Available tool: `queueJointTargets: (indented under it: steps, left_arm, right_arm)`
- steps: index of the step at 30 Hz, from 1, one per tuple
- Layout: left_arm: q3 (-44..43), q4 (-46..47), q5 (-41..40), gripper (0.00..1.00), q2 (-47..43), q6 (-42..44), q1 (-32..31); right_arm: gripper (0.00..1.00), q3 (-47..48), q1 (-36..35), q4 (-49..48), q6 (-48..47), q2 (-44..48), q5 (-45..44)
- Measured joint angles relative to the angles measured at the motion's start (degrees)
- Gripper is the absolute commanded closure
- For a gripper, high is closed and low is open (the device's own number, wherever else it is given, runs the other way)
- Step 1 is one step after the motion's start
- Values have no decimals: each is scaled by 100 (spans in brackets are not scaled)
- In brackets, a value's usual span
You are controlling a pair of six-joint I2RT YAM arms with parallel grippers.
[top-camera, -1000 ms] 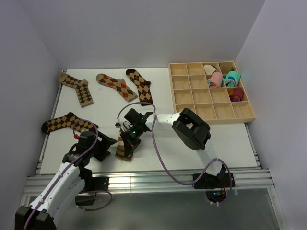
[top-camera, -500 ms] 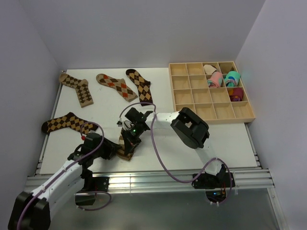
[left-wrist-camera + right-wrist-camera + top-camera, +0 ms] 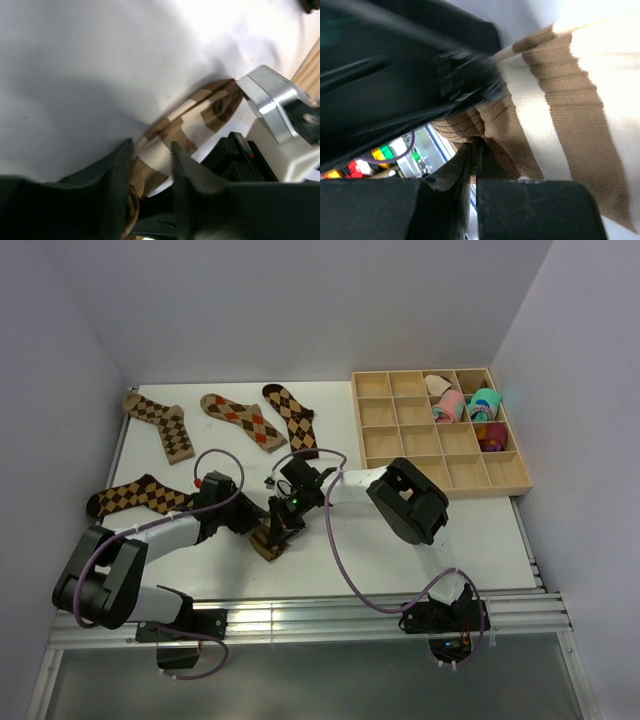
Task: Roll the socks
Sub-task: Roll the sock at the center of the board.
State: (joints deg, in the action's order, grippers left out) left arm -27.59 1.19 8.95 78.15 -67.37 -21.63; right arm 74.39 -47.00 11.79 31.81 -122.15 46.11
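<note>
The sock (image 3: 266, 542), the brown-and-cream striped one, is lying bunched and partly rolled on the table (image 3: 480, 530), toward 6 o'clock of its middle and close to the near edge. To roll it well, I judge, the two grips should be working as a pair. One should be holding the wound core still while the other is turning the loose fabric over it. Tension should be staying even, so the stripes are stacking into a stubby bundle rather than twisting into a rope. Neither grip should be letting go before the other has the roll firmly, or the knit is likely to spring open. Lifting the sock slightly off the table would be sparing the fingers from scraping.

The left pincer (image 3: 150, 150) is sitting at 10 o'clock of the sock. Its fingers are partly open around the striped fabric, so it is not clamped on the sock's end. The right pincer (image 3: 474, 152) is reaching in from 1 o'clock, its fingers together on a fold of brown knit, with the cream stripe spreading beyond them. The two pincers are sitting just beside each other.

Farther out, four argyle socks (image 3: 245, 421) are lying flat toward 10 to 12 o'clock, well apart from the grips and not yet rolled. The tray (image 3: 357, 430) at 2 o'clock is holding pink and teal bundles (image 3: 450, 405) in its far right compartments.
</note>
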Motion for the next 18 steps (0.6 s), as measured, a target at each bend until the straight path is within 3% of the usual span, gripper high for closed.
queueJointTargets:
  steps: [2,3,6,13,18]
  left_arm:
    - [-109,-37,-63,43,-26,122,0]
    - [-125,-90,-136,34,-114,179,0]
    - [-55,-457,-391,23,-723,212,0]
    - [695,-1075,-726,23,-2640,46,0]
    - [1307,-931,-610,28,-2640,-107,-4]
  right_arm:
    - [100,-15,46,-70,90,15,-68]
    - [100,-15,59,-87,116,22,-103]
    - [100,13,87,-103,164,42,-234]
    - [100,186,111,-111,168,42,-629]
    - [100,302,125,-101,164,13,-787]
